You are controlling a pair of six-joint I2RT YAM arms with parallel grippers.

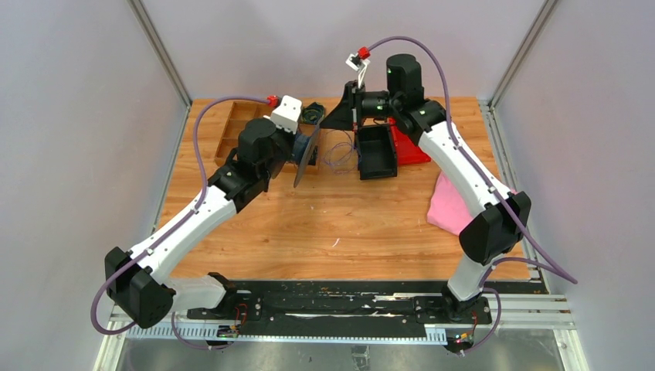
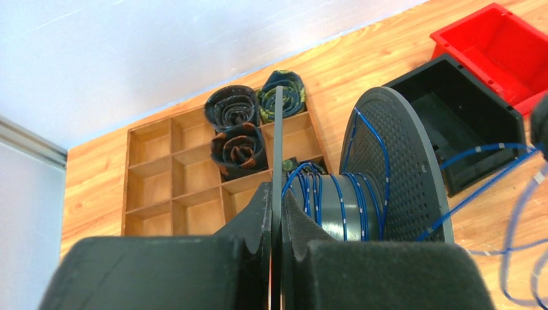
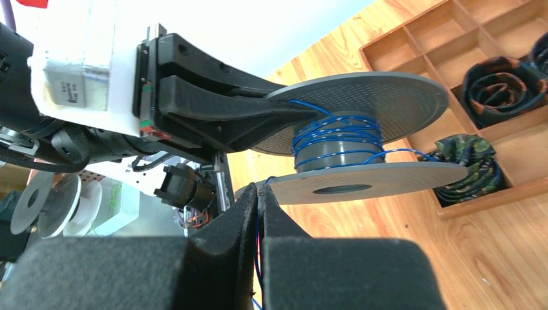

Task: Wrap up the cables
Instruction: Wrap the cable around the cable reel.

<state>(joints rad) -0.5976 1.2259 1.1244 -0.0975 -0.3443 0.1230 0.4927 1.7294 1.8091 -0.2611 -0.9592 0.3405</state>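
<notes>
The light wooden plank surface stood inside an enclosure of plain grey walls with aluminium corner posts. At its far left lay a compartmented wooden tray, four of its cells holding dark rolled fabric bundles. At far centre sat an open black plastic bin, with a red plastic bin touching its right side. A crumpled pink cloth lay near the right edge.

The left tool was clamped on one flange of the grey perforated plastic spool, held off the surface. The thin dark blue cable was partly wound on the hub, and loose loops lay beside the black bin. The right tool was closed, apparently pinching a strand of that cable, though the contact was largely hidden.
</notes>
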